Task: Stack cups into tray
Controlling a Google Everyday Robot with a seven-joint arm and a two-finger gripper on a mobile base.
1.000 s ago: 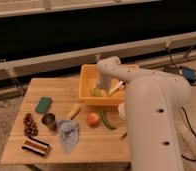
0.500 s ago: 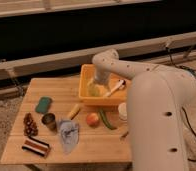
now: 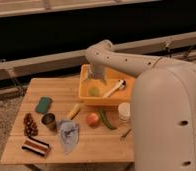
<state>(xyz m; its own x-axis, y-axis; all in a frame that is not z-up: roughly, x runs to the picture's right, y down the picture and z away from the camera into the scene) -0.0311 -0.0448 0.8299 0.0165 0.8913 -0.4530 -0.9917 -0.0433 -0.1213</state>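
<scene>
A yellow tray (image 3: 86, 95) stands at the back right of the wooden table (image 3: 96, 150). My gripper (image 3: 96, 78) hangs over the tray's left half, well above a greenish round object (image 3: 94, 91) lying inside. A white utensil (image 3: 115, 87) also lies in the tray. A small metal cup (image 3: 49, 120) stands on the table at the left. A white cup (image 3: 124, 111) stands in front of the tray's right corner, beside my arm's body.
On the table are a green sponge (image 3: 43, 104), dark grapes (image 3: 28, 125), a striped packet (image 3: 35, 146), a blue cloth (image 3: 68, 135), a yellow banana-like item (image 3: 74, 110), an orange fruit (image 3: 93, 119) and a green vegetable (image 3: 106, 120). A railing runs behind.
My arm has swung left and back over the tray, and the gripper now sits higher over its left half. The objects on the table have not moved.
</scene>
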